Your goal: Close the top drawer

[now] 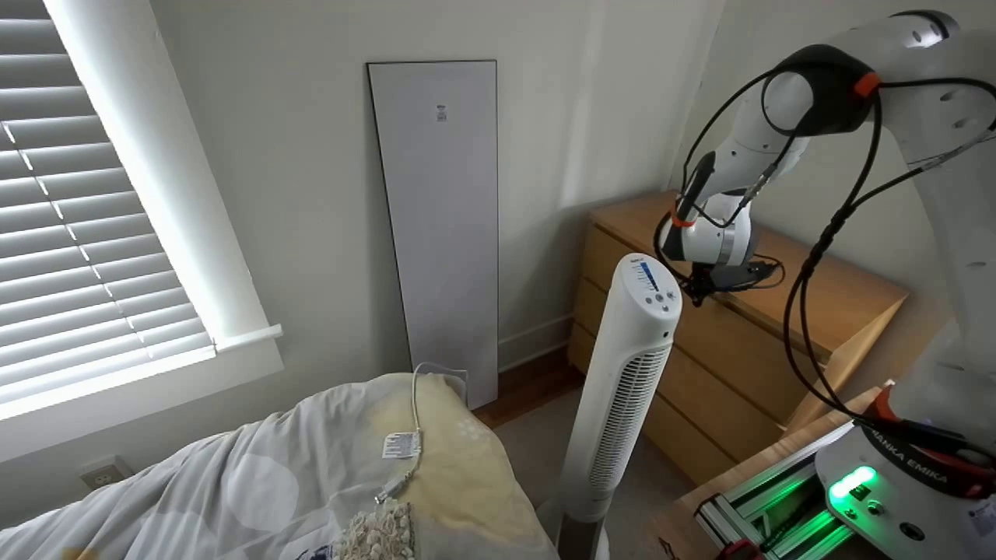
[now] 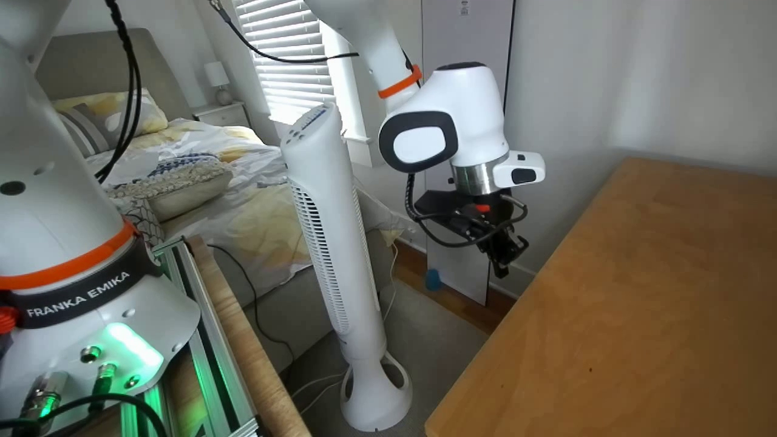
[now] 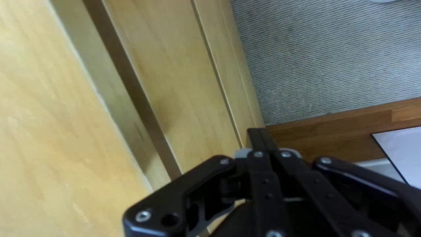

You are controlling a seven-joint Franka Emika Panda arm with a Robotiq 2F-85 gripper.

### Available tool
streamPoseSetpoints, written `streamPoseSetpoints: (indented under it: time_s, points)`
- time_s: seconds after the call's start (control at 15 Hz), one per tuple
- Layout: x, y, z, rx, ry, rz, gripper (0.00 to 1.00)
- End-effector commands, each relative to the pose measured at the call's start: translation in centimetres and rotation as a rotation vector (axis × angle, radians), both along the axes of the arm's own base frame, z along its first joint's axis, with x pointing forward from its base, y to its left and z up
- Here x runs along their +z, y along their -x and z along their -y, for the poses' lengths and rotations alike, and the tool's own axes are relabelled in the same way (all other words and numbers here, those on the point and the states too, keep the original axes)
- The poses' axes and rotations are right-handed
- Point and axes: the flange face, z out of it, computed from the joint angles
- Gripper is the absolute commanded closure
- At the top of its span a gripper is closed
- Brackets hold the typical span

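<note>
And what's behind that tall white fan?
In an exterior view, the wooden dresser and grey carpet show on either side behind the fan. The part of each that it covers can't be seen from there.

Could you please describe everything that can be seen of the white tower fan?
The tower fan is a tall, slim white column, seemingly plastic. Its sloping top bears a blue strip and round buttons; a long slatted grille runs down the body. The flared base has side openings and rests on the grey carpet. It stands upright between the bed and the wooden dresser, apart from the gripper. Whether it is running cannot be told.
</note>
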Motion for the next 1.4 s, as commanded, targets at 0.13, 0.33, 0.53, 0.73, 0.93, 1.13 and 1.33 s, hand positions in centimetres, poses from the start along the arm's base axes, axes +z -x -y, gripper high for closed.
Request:
streamPoseSetpoints:
  time_s: [0.13,0.33,0.53,0.73,0.93,1.13,1.33]
  points:
    - [7.8,-0.5,-4.4,-0.056,-0.118,-0.086,1.0]
    - [13.4,-1.3,-6.3,-0.04,-0.141,-0.069,1.0]
    - [18.4,-1.0,-8.0,-0.01,-0.167,-0.035,1.0]
    - [22.5,0.1,-9.4,0.025,-0.213,-0.005,1.0]
    - [25.4,1.8,-10.1,0.053,-0.244,0.008,1.0]
    - [28.1,3.8,-10.4,0.091,-0.271,0.014,0.73]
    - [30.7,6.8,-10.2,0.183,-0.305,-0.027,0.53]
